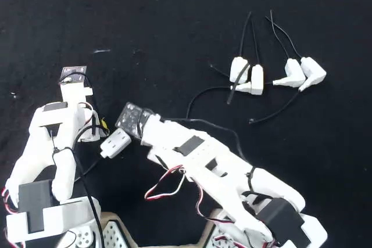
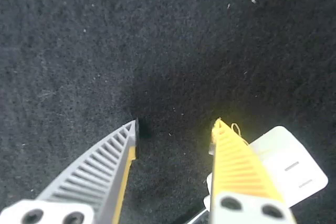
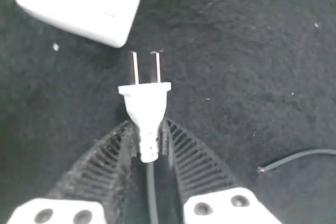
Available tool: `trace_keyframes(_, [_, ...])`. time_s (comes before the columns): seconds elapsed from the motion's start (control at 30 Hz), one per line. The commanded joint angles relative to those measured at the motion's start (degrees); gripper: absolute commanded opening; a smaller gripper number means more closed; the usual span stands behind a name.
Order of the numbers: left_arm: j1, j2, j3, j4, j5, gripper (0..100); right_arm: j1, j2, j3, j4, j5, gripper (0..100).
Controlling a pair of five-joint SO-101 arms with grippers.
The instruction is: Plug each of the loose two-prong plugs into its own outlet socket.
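Observation:
A loose white outlet socket lies on the black table between the two arms. My right gripper is shut on a white two-prong plug, whose prongs point toward the socket with a short gap between them. In the high view this gripper sits just above and to the right of the socket. My left gripper stands open over bare cloth, with the socket just outside its yellow finger. From above, the left gripper is close to the socket's left side.
Several white plug and socket pieces with thin black cables lie grouped at the back right. A loose cable end rests near the right gripper. The black cloth stretches open at the back left.

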Motion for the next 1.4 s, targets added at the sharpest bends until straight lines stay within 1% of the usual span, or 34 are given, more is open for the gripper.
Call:
trace_keyframes(0.0, [-0.3, 0.2, 0.7, -0.2, 0.2, 23, 1.2, 0.0, -3.5, 1.6, -4.9, 1.1])
trace_keyframes(0.17, [-0.3, 0.2, 0.7, -0.2, 0.2, 23, 0.1, 0.0, -4.9, 13.4, -5.2, 1.1])
trace_keyframes(0.27, [-0.3, 0.2, 0.6, -0.2, 0.2, 23, -1.2, 0.6, -5.3, 14.8, -5.2, 1.8])
trace_keyframes(0.3, [-0.3, 0.2, 0.6, -0.2, 0.2, 23, -1.2, 0.6, -5.5, 14.9, -5.3, 3.4])
trace_keyframes(0.43, [-0.3, 0.2, 0.6, -0.2, 0.2, 23, 0.3, 0.6, -6.6, 14.3, -5.2, 16.7])
trace_keyframes(0.47, [-0.3, 0.2, 0.6, -0.2, 0.2, 23, 1.0, 0.6, -7.3, 14.3, -5.2, 17.4])
trace_keyframes(0.53, [-0.3, 0.2, 0.6, -0.2, 0.2, 23, 2.9, 0.6, -8.8, 14.2, -4.3, 16.1])
trace_keyframes(0.63, [-0.3, 0.2, 0.6, -0.2, 0.2, 23, 6.1, 0.6, -9.5, 11.2, -0.4, 14.8])
trace_keyframes(0.73, [-0.3, 0.2, 0.6, -0.2, 0.2, 23, 7.3, 0.6, -9.5, 9.1, 0.4, 14.9])
trace_keyframes(0.8, [-0.3, 0.2, 0.6, -0.2, 0.2, 23, 7.0, 0.6, -9.4, 9.3, 0.0, 14.9])
trace_keyframes(0.97, [-0.3, 0.2, 0.6, -0.2, 0.2, 23, 2.5, 0.4, -7.9, 12.0, 0.0, 14.9])
trace_keyframes(1.23, [-0.3, 0.2, 0.6, -0.2, 0.2, 23, 1.8, 0.6, -7.8, 12.4, 0.5, 14.9])
trace_keyframes(1.27, [-0.3, 0.2, 0.6, -0.2, 0.2, 23, 1.5, 0.6, -7.5, 12.4, 1.1, 14.9])
trace_keyframes(1.37, [-0.3, 0.2, 0.6, -0.2, 0.2, 23, 0.2, 0.6, -5.6, 12.0, 7.1, 14.8])
